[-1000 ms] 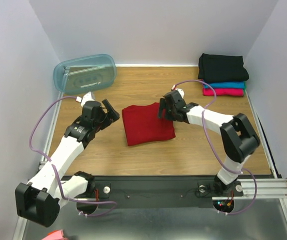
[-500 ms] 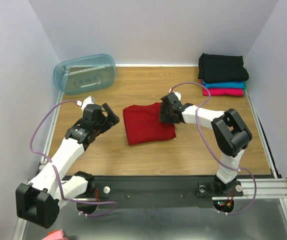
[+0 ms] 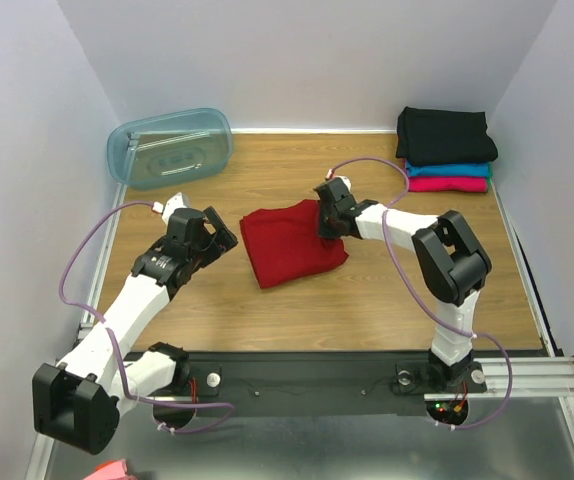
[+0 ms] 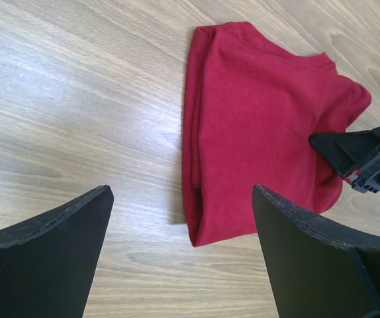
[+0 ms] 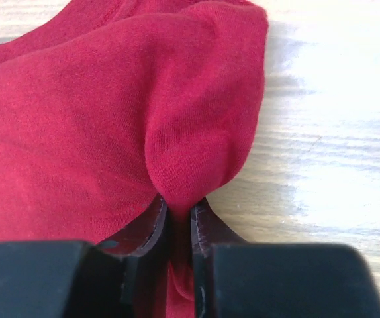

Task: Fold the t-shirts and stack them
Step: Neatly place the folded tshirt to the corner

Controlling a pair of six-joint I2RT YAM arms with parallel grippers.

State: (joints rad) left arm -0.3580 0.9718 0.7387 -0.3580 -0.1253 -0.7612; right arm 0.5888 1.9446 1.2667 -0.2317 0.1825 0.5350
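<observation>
A folded deep red t-shirt (image 3: 289,243) (image 4: 263,126) lies in the middle of the wooden table. My right gripper (image 3: 325,224) (image 5: 179,211) is shut on its right edge, a pinch of red cloth (image 5: 196,152) bunched up between the jaws. My left gripper (image 3: 219,228) (image 4: 182,218) stands open just left of the shirt, apart from it, nothing between its fingers (image 4: 322,265). At the back right, a black t-shirt (image 3: 444,135) tops a stack, with a teal blue one (image 3: 457,170) and a magenta pink one (image 3: 449,184) beneath.
A translucent pale blue plastic tub (image 3: 170,148) lies at the back left of the table (image 3: 367,300). Pale walls close in the left, back and right sides. A metal rail with the arm bases runs along the near edge.
My right gripper has slid a little left onto the red shirt's right edge and closed on the cloth, bunching it. The left arm has barely moved.
</observation>
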